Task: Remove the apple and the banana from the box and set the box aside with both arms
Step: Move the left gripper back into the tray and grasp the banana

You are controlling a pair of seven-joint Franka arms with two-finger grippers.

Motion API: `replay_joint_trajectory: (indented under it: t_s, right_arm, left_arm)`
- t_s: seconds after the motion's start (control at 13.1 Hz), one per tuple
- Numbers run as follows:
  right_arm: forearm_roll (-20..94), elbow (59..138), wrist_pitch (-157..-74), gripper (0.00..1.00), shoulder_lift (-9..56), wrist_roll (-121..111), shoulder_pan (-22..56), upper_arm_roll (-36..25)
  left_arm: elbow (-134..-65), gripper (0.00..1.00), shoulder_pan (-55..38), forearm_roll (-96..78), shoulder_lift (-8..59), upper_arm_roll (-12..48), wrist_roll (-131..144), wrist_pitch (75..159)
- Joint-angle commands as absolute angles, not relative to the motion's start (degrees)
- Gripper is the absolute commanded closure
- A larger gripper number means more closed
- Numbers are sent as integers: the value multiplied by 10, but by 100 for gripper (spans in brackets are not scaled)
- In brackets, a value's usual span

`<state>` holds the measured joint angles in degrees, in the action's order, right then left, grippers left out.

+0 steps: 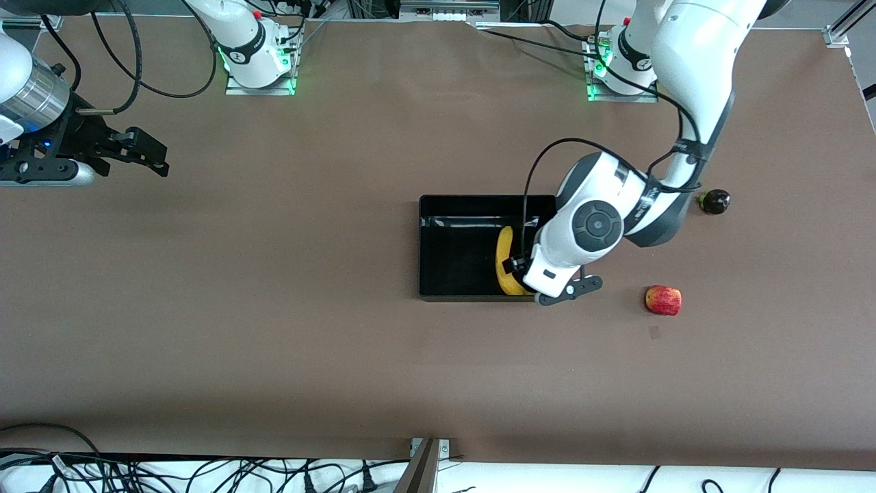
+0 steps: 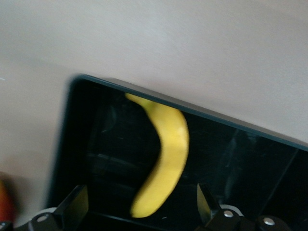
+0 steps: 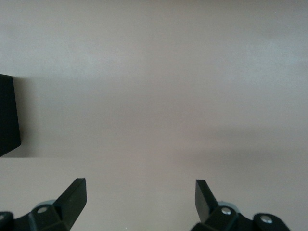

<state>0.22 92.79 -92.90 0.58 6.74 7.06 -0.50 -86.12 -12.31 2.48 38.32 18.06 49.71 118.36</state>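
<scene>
- Two white arms work at a brown table point(image 1: 274, 356), and the black box point(image 1: 452, 257) near the middle of it serves as the landmark.
- Inside the box lies the banana point(image 1: 505, 263), a little away from the wall at the left arm's end; one tip reaches the wall nearer to the front camera.
- In the left wrist view the banana point(image 2: 166, 159) lies curved on the glossy black floor of the box point(image 2: 96, 144) and touches nothing else.
- Over the corner of the box that is at the left arm's end and nearer to the front camera hangs the left gripper point(image 1: 530, 274), partly hidden by its own wrist.
- Its fingers point(image 2: 72, 204) stand wide apart and hold nothing; the banana shows between them, lower down.
- On the table, well apart from the box toward the left arm's end and a little nearer to the front camera, sits the apple point(image 1: 663, 300).
- A small dark round fruit point(image 1: 714, 201) lies farther from the front camera than the apple, also toward the left arm's end from the box.
- Well apart from the box, over the right arm's end of the table, the right gripper point(image 1: 147, 154) waits.
- Its fingers point(image 3: 74, 197) are spread wide and empty, with bare table under them and a corner of the box point(image 3: 8, 115) at the edge of that view.
</scene>
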Motion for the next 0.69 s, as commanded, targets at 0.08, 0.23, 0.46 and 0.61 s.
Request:
replay_joint_trajectory:
  t_s: [0.08, 0.23, 0.46, 0.61]
  right_arm:
    - [11, 920, -925, 0, 8, 61, 71, -5]
    - [11, 920, -925, 0, 8, 61, 70, -5]
    - [11, 920, -924, 0, 7, 61, 70, -5]
    - [11, 920, -924, 0, 7, 61, 70, -5]
  left_arm:
    - [-872, 0, -143, 27, 422, 178, 533, 1256]
    - [-874, 0, -149, 48, 439, 178, 546, 1266]
    - [-888, 0, -151, 87, 462, 178, 573, 1290]
    - [-898, 0, -151, 118, 482, 178, 595, 1324]
